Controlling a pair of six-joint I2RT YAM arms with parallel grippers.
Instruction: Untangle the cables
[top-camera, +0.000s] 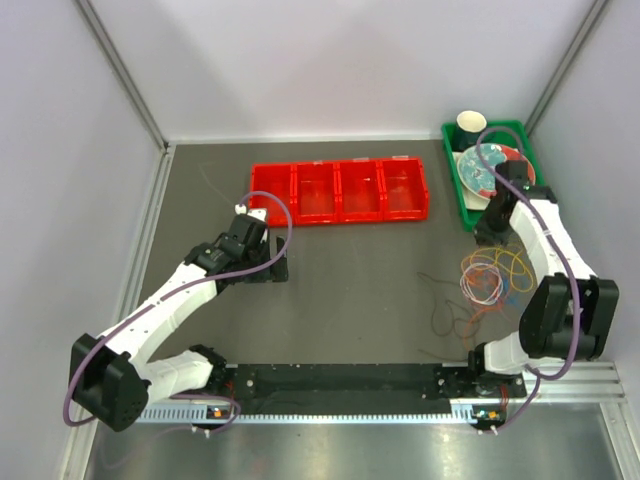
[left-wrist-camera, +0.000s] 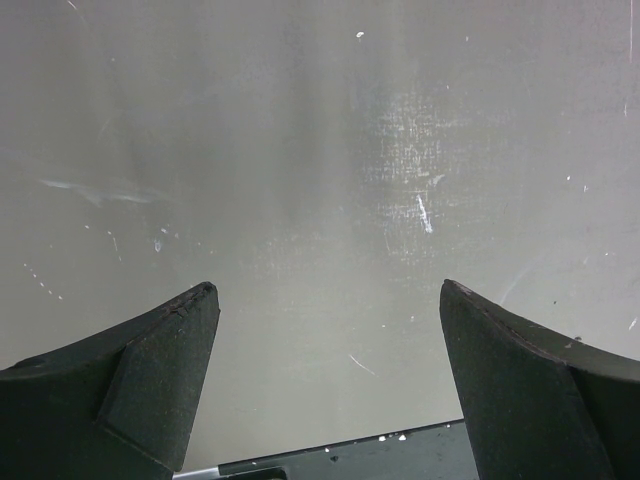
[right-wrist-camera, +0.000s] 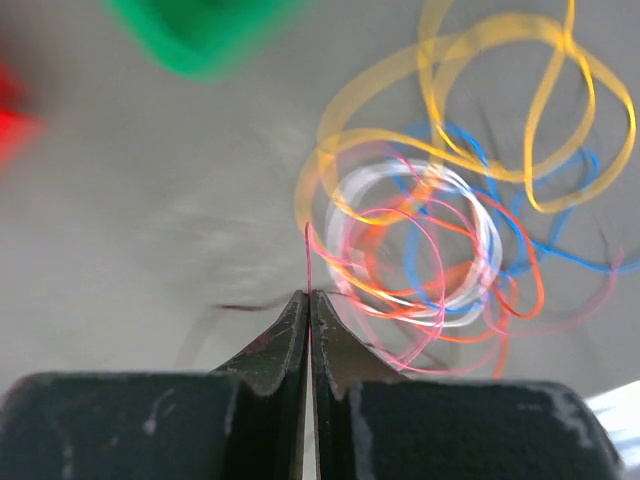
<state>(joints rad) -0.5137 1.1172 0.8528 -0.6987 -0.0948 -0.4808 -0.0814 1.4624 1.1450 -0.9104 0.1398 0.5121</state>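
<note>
Right side of the table (top-camera: 360, 300), roughly mid-depth, close to the right edge: the cables (top-camera: 490, 277) sit in one loose tangle. Thin loops in orange-yellow, blue, white and red-pink, all overlapping. A couple of dark strands (top-camera: 443, 312) trail out of it toward the near edge, lying flat.

Right gripper (right-wrist-camera: 308, 300) is at the far side of the tangle, jaws clamped tight together. It's pinching one pink strand (right-wrist-camera: 307, 255) that runs out of the fingertips toward the white and red coil. In the wrist view the rest of the bundle lies just beyond the tips, yellow loops furthest out. That view is blurred, so I can't tell which loop crosses over which.

Left gripper (left-wrist-camera: 327, 288) is left of centre at about the same depth, well apart from the cables. Fingers spread wide over bare, scuffed tabletop.

Further back, centre: red bin tray (top-camera: 337, 192), four compartments in a row, long side parallel to the far edge.

Far right corner: green tray (top-camera: 455, 195) with a dark cup (top-camera: 471, 124) at its far end and a round dish (top-camera: 487, 168) nearer. From overhead the right arm overlaps the tray's near end.
</note>
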